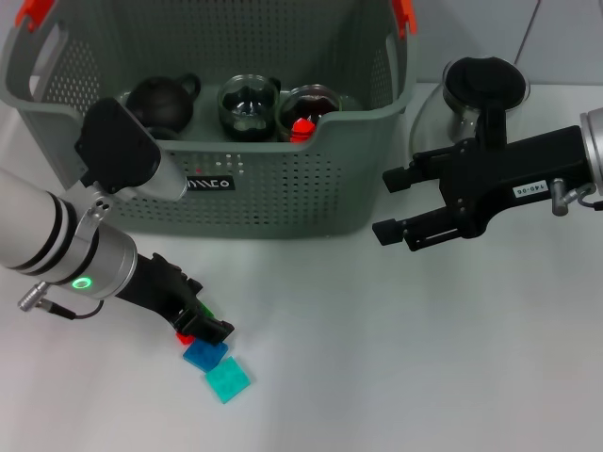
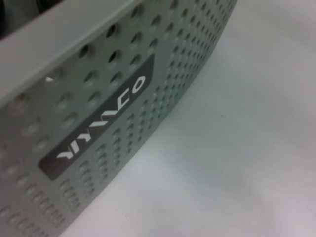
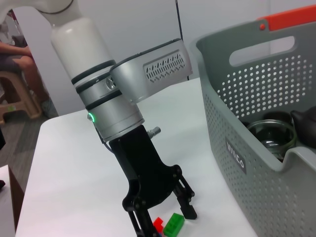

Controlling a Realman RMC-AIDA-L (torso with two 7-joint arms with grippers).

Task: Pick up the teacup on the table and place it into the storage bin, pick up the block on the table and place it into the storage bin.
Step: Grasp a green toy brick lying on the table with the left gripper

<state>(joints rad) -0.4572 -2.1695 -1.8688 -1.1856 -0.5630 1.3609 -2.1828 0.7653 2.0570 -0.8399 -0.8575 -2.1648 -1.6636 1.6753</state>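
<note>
The grey-green storage bin (image 1: 283,202) stands at the back of the table; its labelled wall (image 2: 163,98) fills the left half of the left wrist view. Two glass teacups (image 1: 250,105) (image 1: 309,108) and a dark teapot (image 1: 160,102) sit inside it. Small blocks lie on the table in front: red (image 1: 184,336), green (image 3: 174,223), blue (image 1: 205,354) and teal (image 1: 229,379). My left gripper (image 1: 203,325) is down at the red and green blocks, open, with a finger (image 3: 189,210) on each side of them. My right gripper (image 1: 389,204) hangs open above the table, right of the bin.
A glass teapot with a black lid (image 1: 480,89) stands behind my right gripper, at the bin's right corner. Orange handle clips (image 1: 403,14) mark the bin's rim. Bare white table (image 1: 396,358) spreads across the front right.
</note>
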